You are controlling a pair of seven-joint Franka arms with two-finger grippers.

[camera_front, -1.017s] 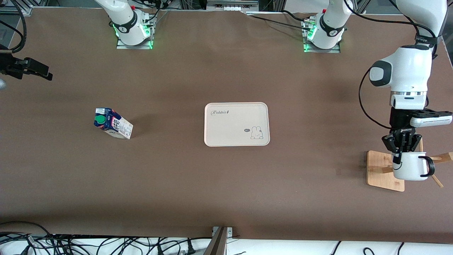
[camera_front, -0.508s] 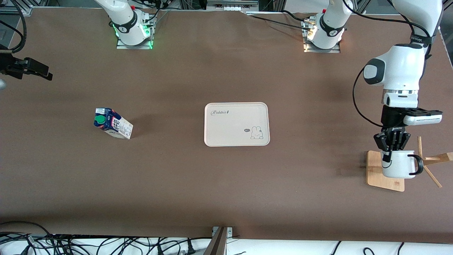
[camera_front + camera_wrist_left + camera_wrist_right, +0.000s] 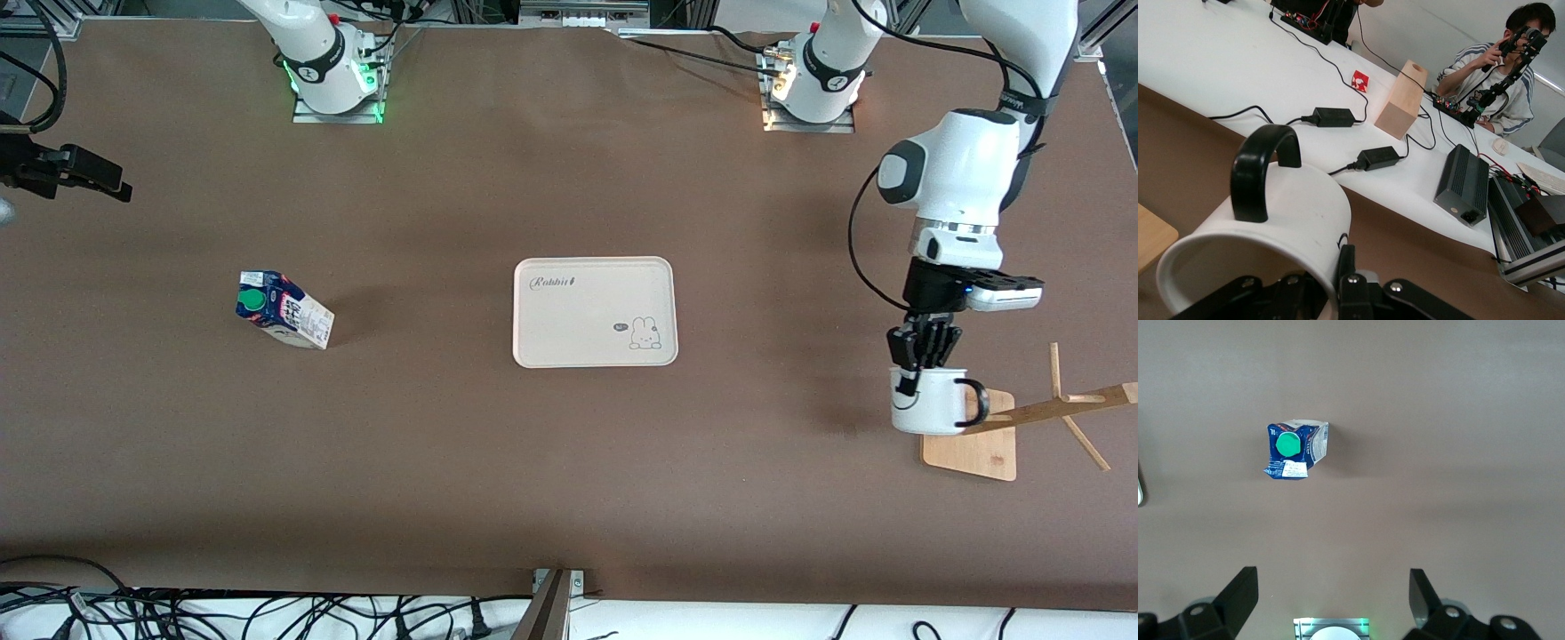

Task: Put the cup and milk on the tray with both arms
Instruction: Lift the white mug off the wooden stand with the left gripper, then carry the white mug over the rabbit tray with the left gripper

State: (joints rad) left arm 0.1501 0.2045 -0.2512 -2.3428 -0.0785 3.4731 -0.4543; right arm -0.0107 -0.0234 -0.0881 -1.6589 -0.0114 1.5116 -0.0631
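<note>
The brown table (image 3: 569,462) carries the cream tray (image 3: 594,311) near its middle, lying flat, with its rabbit drawing in the corner nearer the front camera.

Toward the left arm's end stands a wooden stand base (image 3: 978,449) with slanted pegs. The left arm reaches down there, and the left gripper (image 3: 916,373) is clamped on the rim of the cup (image 3: 929,404) — one finger inside the mouth, the other against the outer wall, as the left wrist view shows. The cup hangs tipped well over in the air over the table at the edge of the stand base, its black handle (image 3: 1261,170) turned toward the pegs. It is well apart from the tray.

Toward the right arm's end the milk (image 3: 283,310) stands on the table, green cap up, well apart from the tray. The right gripper (image 3: 1331,600) waits high over the table, its fingers (image 3: 1238,597) spread wide and holding nothing — the carton sits untouched on the table below it.
</note>
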